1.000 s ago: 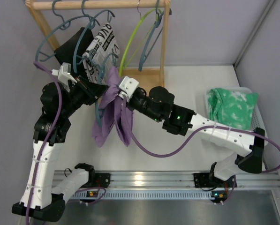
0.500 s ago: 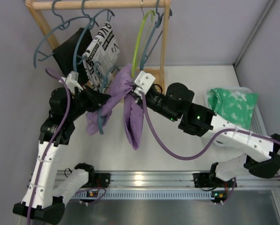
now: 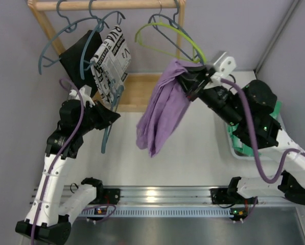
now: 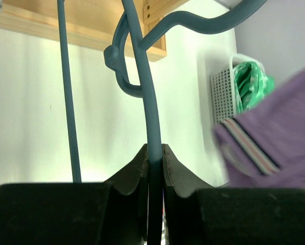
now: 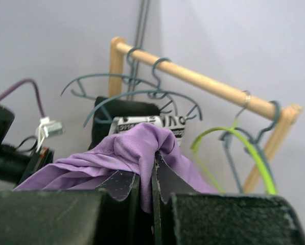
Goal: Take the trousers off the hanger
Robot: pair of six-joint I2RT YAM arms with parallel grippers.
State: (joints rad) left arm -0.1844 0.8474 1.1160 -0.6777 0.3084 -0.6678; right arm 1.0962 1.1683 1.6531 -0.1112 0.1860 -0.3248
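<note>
Purple trousers (image 3: pixel 162 109) now rightward, off hanger (image 4: pixel 153 127)

We see a white tabletop (image 3: pixel 193 163) spreading out under both arms. Ahead of our left jaws, at the far side, the flat wooden base (image 4: pixel 91 20) of the clothes rack rests directly on the tabletop. From above, this base lies between the left jaws and the right jaws. Ahead and to the right of the left jaws sits a white mesh basket (image 4: pixel 223 97) holding a green-and-white cloth (image 4: pixel 249 81). From above, the basket lies nearer than the right jaws, partly under that arm. A metal rail (image 3: pixel 157 196) runs along the near edge, well behind both jaws.
</note>
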